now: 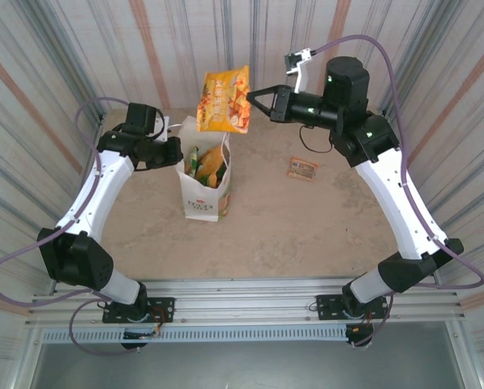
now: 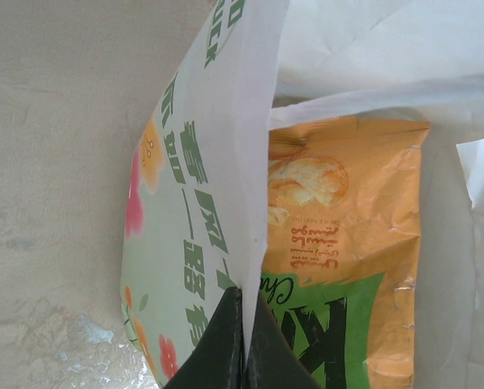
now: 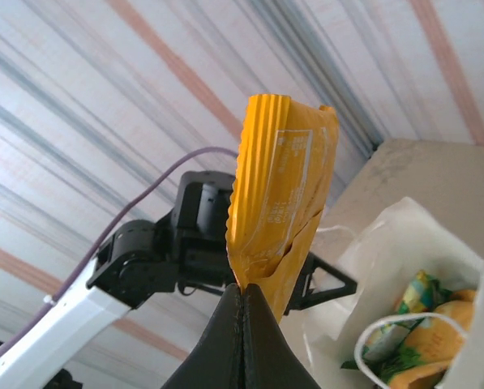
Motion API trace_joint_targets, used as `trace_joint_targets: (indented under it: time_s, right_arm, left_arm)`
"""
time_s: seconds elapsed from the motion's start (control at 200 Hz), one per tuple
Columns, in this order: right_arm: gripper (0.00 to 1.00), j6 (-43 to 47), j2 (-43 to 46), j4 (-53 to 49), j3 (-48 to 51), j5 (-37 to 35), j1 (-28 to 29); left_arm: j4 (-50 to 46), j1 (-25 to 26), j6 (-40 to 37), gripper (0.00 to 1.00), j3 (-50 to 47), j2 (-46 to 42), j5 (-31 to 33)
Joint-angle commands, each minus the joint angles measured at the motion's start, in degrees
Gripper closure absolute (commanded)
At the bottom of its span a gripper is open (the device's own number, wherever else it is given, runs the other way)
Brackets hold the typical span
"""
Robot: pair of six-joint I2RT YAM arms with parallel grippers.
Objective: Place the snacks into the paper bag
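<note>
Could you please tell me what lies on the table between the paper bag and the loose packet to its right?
Nothing: in the top view the table is bare between the bag and the loose packet.

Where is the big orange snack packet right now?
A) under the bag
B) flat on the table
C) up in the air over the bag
C: the right gripper pinches the orange packet in the air, just above the open paper bag.
</note>
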State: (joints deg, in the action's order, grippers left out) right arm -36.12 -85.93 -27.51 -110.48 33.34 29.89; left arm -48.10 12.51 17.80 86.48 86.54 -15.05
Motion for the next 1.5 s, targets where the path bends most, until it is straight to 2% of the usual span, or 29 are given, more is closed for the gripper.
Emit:
trace_joint_targets:
  time_s: [0.0,0.296,0.526,0.737,1.032,1.428,1.458,1.493]
  right_arm:
    - [1.0,-2.03,-1.29,-0.28,-0.73,0.03,1.93]
    - [1.0,3.51,-7.13,-14.45,-3.58,-10.94,5.06]
    - [1.0,4.6,-13.28,-16.34,-6.07,-12.01,7.86]
    - [1.0,6.45,-20.15,-20.25,-12.28,-14.12,9.4]
    - [1.0,5.88,-22.56,-22.94,-14.77,-22.6,10.33]
    - [1.0,5.23,-26.37,-23.7,-16.13,-21.92,10.53]
    - [0.97,5.12,-26.67,-23.75,-16.51,-21.84,10.52]
    - [0.88,5.09,-26.83,-23.78,-16.92,-21.38,10.55]
  left_arm:
    - [0.65,0.54,-1.45,1.0,-0.61,-2.08,-1.32]
    - [0.9,0.53,-1.54,1.0,-0.52,-2.05,-1.07]
    - [0.96,0.57,-1.46,1.0,-0.59,-2.08,-1.21]
    - [0.81,0.58,-1.73,1.0,-0.69,-2.34,-1.06]
    - [0.48,0.59,-1.89,1.0,-0.78,-2.58,-0.63]
    - [0.74,0.53,-1.81,0.99,-0.74,-2.17,-0.68]
    - [0.79,0.58,-1.81,0.99,-0.77,-2.17,-0.66]
    - [0.81,0.58,-1.81,0.99,-0.78,-2.17,-0.69]
